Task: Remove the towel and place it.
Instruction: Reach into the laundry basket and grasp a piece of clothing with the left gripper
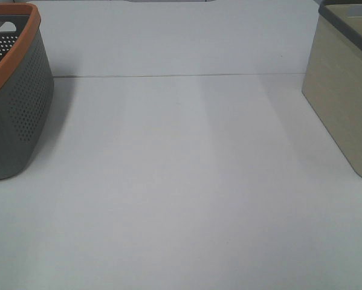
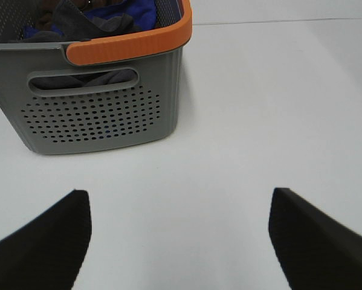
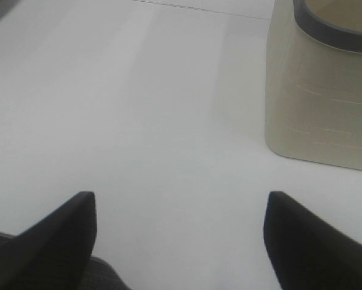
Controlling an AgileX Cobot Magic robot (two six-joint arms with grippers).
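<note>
Plainly found both grippers spread wide & empty. Saw left gripper [image 2: 177,199] w/ dark ribbed fingers [image 2: 48,241] far apart over bare white tabletop [image 2: 259,109], pinching nothing, touching nothing. Saw right gripper [image 3: 179,196] likewise: fingers parted, only bare tabletop between them.

Spotted the towel [image 2: 87,25] inside grey perforated basket [image 2: 108,115], bunched up near top of the load, dark charcoal-grey, lying against a blue cloth [image 2: 138,12]. Glimpsed more dark fabric thru the handle slot [image 2: 84,78] in basket's near wall; couldn't tell whether same piece. Couldn't make out towel's hems or corners, crumpled as found. Noted orange rim [image 2: 132,45] round basket's top, ahead of left gripper & apart from its fingers.

From high cam: placed basket at tabletop's left edge, toward far side, upright, partly cut off by frame. Placed beige bin [image 1: 344,96] w/ dark grey rim [image 1: 349,30] at right edge, opposite, well apart from basket, w/ wide bare stretch of tabletop between. Noted thin seam [image 1: 181,75] across tabletop, basket side to bin side. Saw same bin in right wrist cam, ahead of right gripper & off to one side, not touching. Caught dark textured patch [image 3: 102,278] by one right finger, too blurry to identify.
</note>
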